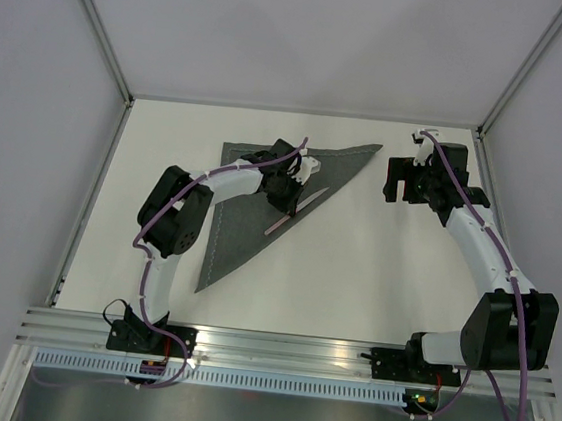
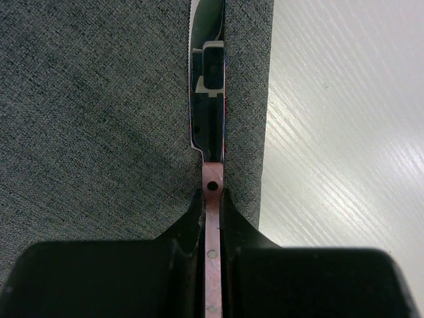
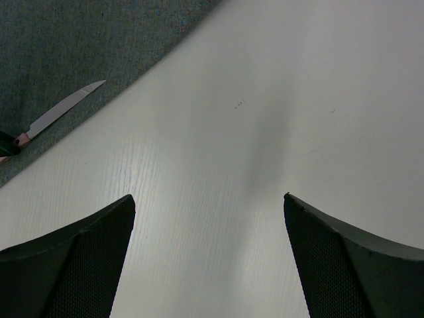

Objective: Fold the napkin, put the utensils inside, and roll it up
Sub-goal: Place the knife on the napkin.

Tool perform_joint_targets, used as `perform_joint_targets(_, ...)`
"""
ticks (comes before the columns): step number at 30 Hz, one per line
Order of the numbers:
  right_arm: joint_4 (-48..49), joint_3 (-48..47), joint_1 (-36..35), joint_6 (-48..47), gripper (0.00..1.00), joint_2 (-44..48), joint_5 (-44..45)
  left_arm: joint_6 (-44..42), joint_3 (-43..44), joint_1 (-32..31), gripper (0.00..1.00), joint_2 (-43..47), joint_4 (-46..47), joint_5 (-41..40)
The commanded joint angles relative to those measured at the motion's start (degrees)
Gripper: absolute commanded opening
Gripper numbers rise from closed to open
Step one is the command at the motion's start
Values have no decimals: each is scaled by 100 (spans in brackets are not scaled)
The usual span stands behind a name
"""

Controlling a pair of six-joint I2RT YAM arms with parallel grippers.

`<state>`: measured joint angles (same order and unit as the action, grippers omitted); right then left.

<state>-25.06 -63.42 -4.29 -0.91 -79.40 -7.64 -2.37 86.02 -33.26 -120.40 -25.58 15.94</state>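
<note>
Dark grey napkin (image 1: 231,230) lies folded into a triangle on the desk (image 1: 354,279), left of centre, long edge facing the right arm's side. Knife (image 2: 209,79), with a shiny blade and pinkish handle, is over the cloth just inside that long edge and runs about parallel with it, probably so it ends up inside the roll. Left gripper (image 2: 212,202) is clamped on the knife handle, jaws tight together round it, blade pointing away from the wrist. Cannot tell if the blade rests on the cloth or hangs just above it. Looks like the placing step, knife not yet let go. Right gripper (image 3: 209,205) has jaws wide apart and holds nothing; it hangs over the desk beside the napkin's right tip, out of the way, likely waiting its turn. No fork or spoon in any view. Left arm (image 1: 175,210) crosses the napkin's upper part and hides some cloth from above. Metal rail (image 1: 277,346) runs along the near edge. Nothing else lies on or near the napkin.
</note>
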Motion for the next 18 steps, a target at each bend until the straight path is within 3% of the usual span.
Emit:
perform_joint_targets(1,-25,-21,-19,-23,98,47,43,176,-32,-41,2,25,133,-12)
perform_joint_targets(18,-25,-21,-19,-24,98,73,43,360,-50,-67,6,87,132,5)
